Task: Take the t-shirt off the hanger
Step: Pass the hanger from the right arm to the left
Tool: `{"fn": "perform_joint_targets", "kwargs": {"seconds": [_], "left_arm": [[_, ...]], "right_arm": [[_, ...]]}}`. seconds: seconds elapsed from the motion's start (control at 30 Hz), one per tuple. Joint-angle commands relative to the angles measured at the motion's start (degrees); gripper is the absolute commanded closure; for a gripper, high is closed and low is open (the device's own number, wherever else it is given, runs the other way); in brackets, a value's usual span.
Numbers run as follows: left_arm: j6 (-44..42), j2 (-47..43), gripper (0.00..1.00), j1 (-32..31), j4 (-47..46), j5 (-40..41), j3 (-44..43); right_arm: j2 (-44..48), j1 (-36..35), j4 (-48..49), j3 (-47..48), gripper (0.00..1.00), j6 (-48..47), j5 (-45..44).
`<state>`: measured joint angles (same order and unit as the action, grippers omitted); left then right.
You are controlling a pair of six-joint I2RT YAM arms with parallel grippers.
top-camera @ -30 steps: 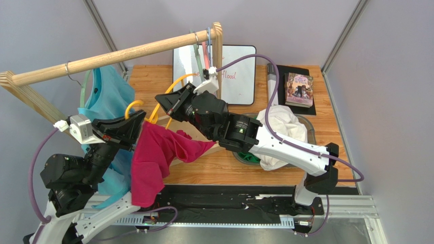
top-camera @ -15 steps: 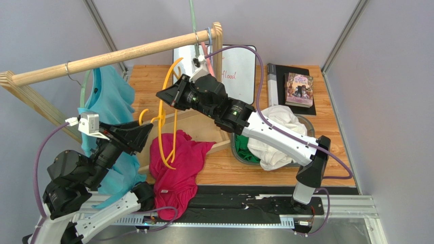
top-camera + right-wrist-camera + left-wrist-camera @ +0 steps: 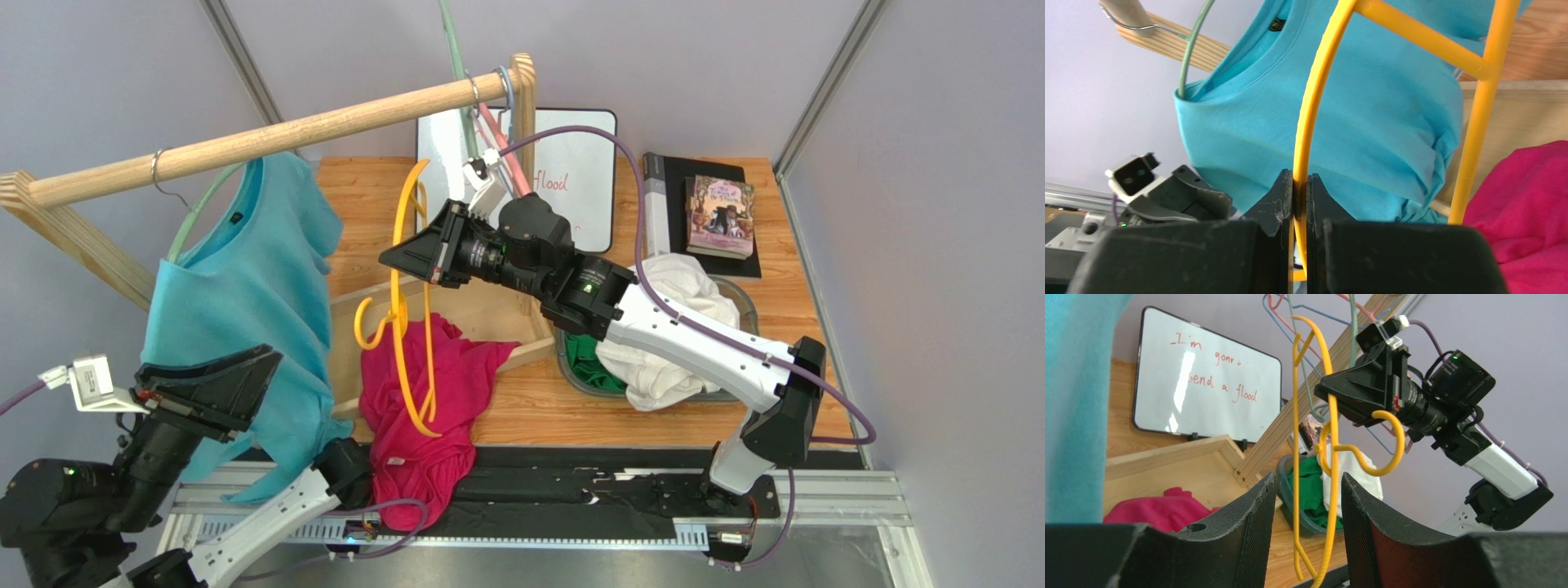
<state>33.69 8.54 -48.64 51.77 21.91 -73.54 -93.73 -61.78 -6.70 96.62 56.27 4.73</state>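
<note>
The right gripper [image 3: 399, 261] is clamped tight on one thin bar of the yellow hanger [image 3: 1482, 122], its fingers pressed to either side with no gap left over. It holds the hanger up over the left half of the table [image 3: 785, 282], roughly upright. The hanger is bare. The pink t-shirt [image 3: 423, 417] lies crumpled at the near edge of the table, left of the middle, with its lower part spilling over that edge toward the arm bases. The bottom end of the hanger hangs over the shirt; whether it touches the cloth I cannot tell.

The left gripper [image 3: 1307, 484] is part open and has hold of nothing; its fingers stand apart with only air between them. It sits high, off the near left corner of the table, well apart from the pink t-shirt, and points toward the yellow hanger.

A teal t-shirt [image 3: 239, 294] hangs on a green hanger [image 3: 196, 208] from the wooden rail [image 3: 307, 129] above the left edge of the table. A whiteboard [image 3: 577, 184] with red writing lies at the far edge, a book [image 3: 719, 217] sits at the far right corner, and a white cloth [image 3: 669, 300] is heaped toward the right edge
</note>
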Motion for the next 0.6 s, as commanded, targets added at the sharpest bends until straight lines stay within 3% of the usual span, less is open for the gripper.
{"fn": "perform_joint_targets", "kwargs": {"seconds": [0.0, 0.17, 0.2, 0.33, 0.57], "left_arm": [[4.3, 2.9, 0.52, 0.1, 9.7, 0.0, 0.3], [4.9, 2.6, 0.48, 0.0, 8.3, -8.0, 4.7], [4.7, 2.4, 0.43, 0.1, 5.5, -12.7, 5.9], [3.7, 4.8, 0.4, 0.1, -4.7, -27.7, 12.6], [4.2, 8.9, 0.4, 0.0, -10.3, -32.3, 14.9]], "right_arm": [[2.6, 0.4, 5.8, -1.4, 1.0, 5.9, 3.5], [2.9, 0.5, 8.5, -1.2, 1.0, 9.2, 4.2], [2.9, 0.5, 8.7, -1.1, 1.0, 9.6, 4.3], [2.9, 0.5, 9.3, -1.0, 1.0, 10.5, 4.2], [4.0, 0.2, 8.9, -1.4, 1.0, 10.4, 4.1]]}}
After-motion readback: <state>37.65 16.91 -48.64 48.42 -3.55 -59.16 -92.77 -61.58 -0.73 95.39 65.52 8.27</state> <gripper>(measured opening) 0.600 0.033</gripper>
